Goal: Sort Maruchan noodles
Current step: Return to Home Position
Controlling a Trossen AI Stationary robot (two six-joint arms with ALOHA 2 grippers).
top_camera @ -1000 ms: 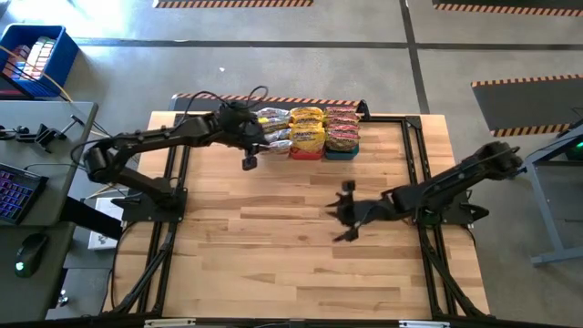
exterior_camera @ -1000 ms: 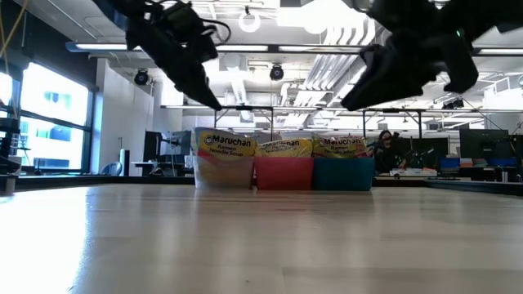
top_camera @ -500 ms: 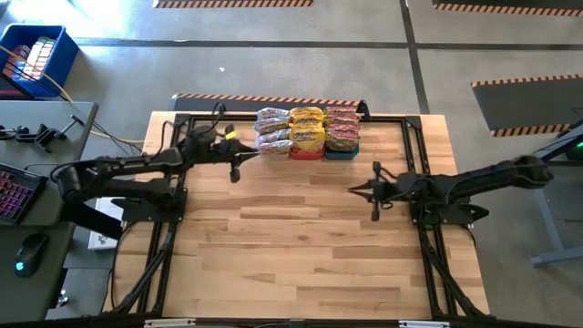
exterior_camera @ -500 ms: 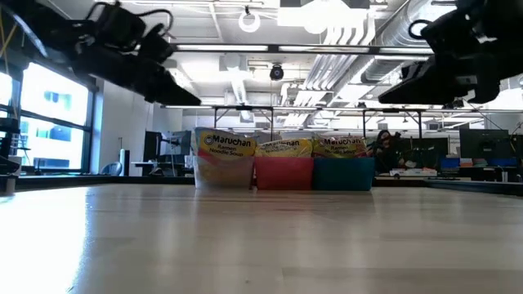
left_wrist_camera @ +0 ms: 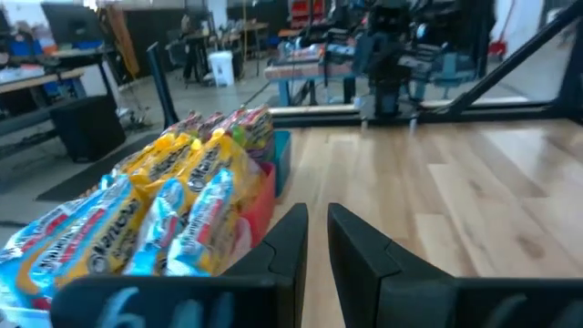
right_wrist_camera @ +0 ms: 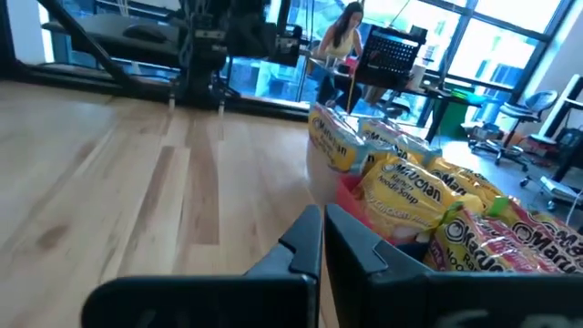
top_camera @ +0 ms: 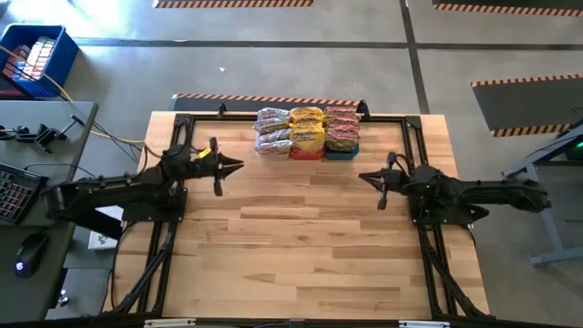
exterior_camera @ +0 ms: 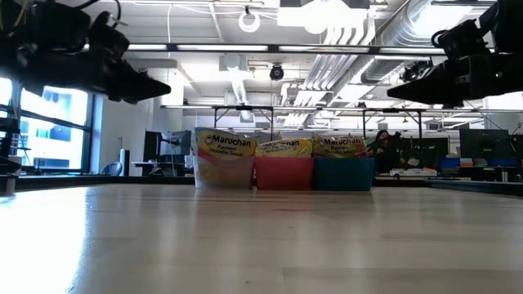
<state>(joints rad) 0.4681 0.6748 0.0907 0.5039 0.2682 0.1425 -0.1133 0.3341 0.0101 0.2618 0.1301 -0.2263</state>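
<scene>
The Maruchan noodles stand packed on edge in three bins at the table's far middle. Silvery-white packets (top_camera: 272, 132) fill the clear bin (exterior_camera: 223, 170), yellow packets (top_camera: 307, 130) the red bin (exterior_camera: 283, 173), and reddish-pink packets (top_camera: 342, 128) the teal bin (exterior_camera: 343, 173). My left gripper (top_camera: 235, 166) is shut and empty. It hangs level above the table, left of the bins, pointing toward the right edge. My right gripper (top_camera: 364, 178) is shut and empty. It hangs level, right of and nearer than the bins, pointing toward the left edge.
The bare wooden table top (top_camera: 301, 237) stretches from the bins to the near edge. A black frame rail (top_camera: 401, 116) runs along the table's far and side edges. A blue crate (top_camera: 35, 56) stands on the floor beyond the far left. A person (right_wrist_camera: 339, 41) sits in the room behind.
My left gripper has drawn back from the clear bin toward the table's left edge and tipped from pointing down to level. My right gripper has gone toward the far and right edges and also tipped level. Both grippers have risen slightly. The packets have stayed still.
</scene>
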